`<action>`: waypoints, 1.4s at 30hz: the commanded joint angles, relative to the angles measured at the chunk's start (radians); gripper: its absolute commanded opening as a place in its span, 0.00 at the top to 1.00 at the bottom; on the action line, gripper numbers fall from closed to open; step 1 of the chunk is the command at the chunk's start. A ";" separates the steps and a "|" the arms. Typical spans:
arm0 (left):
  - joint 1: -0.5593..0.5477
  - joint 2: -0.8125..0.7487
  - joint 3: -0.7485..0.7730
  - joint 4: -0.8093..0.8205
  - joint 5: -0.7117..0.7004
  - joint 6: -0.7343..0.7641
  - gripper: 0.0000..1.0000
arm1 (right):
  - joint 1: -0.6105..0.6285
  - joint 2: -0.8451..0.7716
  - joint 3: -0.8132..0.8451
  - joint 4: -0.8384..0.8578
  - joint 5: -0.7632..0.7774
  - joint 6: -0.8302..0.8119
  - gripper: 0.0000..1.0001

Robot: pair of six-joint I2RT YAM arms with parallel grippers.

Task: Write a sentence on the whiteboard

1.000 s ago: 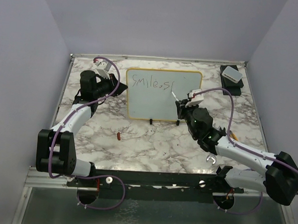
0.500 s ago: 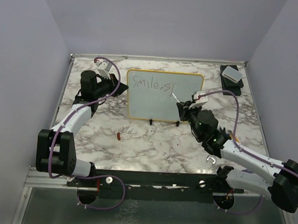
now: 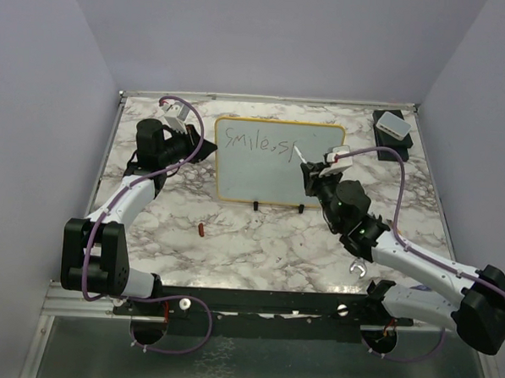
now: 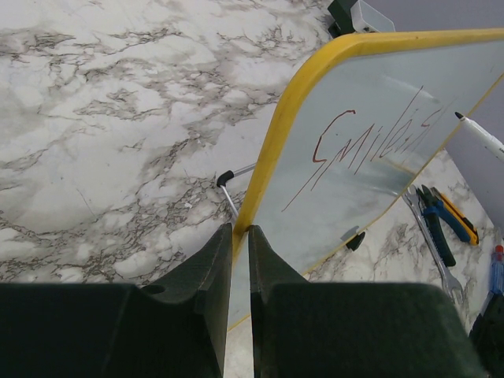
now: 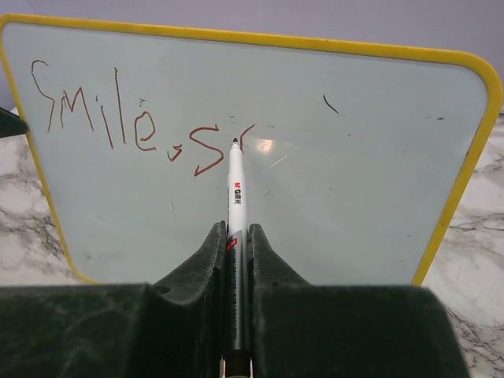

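The whiteboard [image 3: 261,179] stands nearly upright on two small black feet [image 3: 254,205] near the middle of the marble table [image 3: 258,249], closer to its far edge than to the near one. It is a rounded-corner rectangle with a thin yellow-orange rim. Its pale grey-white face is glossy, with a soft spot of glare near the centre in the right wrist view.

The sentence [image 5: 134,130] is only partly there. A single line across the upper left of the board reads "Smile," followed by an "S" and one short slanted stroke. The letters are thin, uneven and dark reddish-brown. A small stray tick sits alone toward the board's upper right, and the lower half of the face is bare.

The left gripper [image 4: 240,232] has its jaws narrowed onto the board's left rim, pinching the yellow edge between them. The right gripper [image 5: 236,236] clamps a white marker [image 5: 236,189] that points straight out from the jaws. The marker's dark tip is at the board's face beside the last slanted stroke, but whether it touches cannot be told.

A small white box on a black base [image 3: 392,126] sits in the table's far right corner. A little red piece [image 3: 200,229] lies on the marble left of centre, well apart from the board.
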 commanded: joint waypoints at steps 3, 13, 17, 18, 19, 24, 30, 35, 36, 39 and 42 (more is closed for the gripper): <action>-0.002 -0.016 -0.010 0.017 0.019 0.002 0.85 | 0.005 0.044 0.047 0.079 0.040 -0.060 0.99; -0.001 -0.016 -0.010 0.019 0.020 0.001 0.85 | 0.004 0.076 0.056 0.086 0.113 -0.070 0.99; -0.001 -0.015 -0.010 0.019 0.020 0.001 0.85 | 0.004 0.057 0.043 0.080 0.134 -0.070 0.99; -0.002 -0.015 -0.010 0.019 0.020 0.001 0.85 | 0.004 0.053 0.040 0.078 0.137 -0.069 0.99; -0.002 -0.016 -0.010 0.019 0.020 0.001 0.85 | 0.004 0.050 0.039 0.074 0.140 -0.069 0.99; -0.003 -0.015 -0.010 0.021 0.022 -0.001 0.85 | 0.004 0.035 0.024 0.048 0.147 -0.063 0.99; -0.002 -0.016 -0.011 0.022 0.022 -0.004 0.84 | 0.004 0.032 0.005 0.018 0.140 -0.028 0.99; -0.002 -0.012 -0.010 0.022 0.023 -0.007 0.68 | 0.004 0.035 -0.004 -0.001 0.129 -0.005 0.99; -0.003 -0.011 -0.010 0.022 0.025 -0.007 0.66 | 0.004 0.035 -0.005 -0.003 0.125 -0.001 0.99; -0.003 -0.003 -0.008 0.023 0.029 -0.009 0.62 | 0.004 0.037 -0.008 -0.010 0.116 0.005 0.99; -0.004 0.004 -0.004 0.024 0.031 -0.010 0.57 | 0.004 0.041 -0.008 -0.011 0.101 0.001 0.99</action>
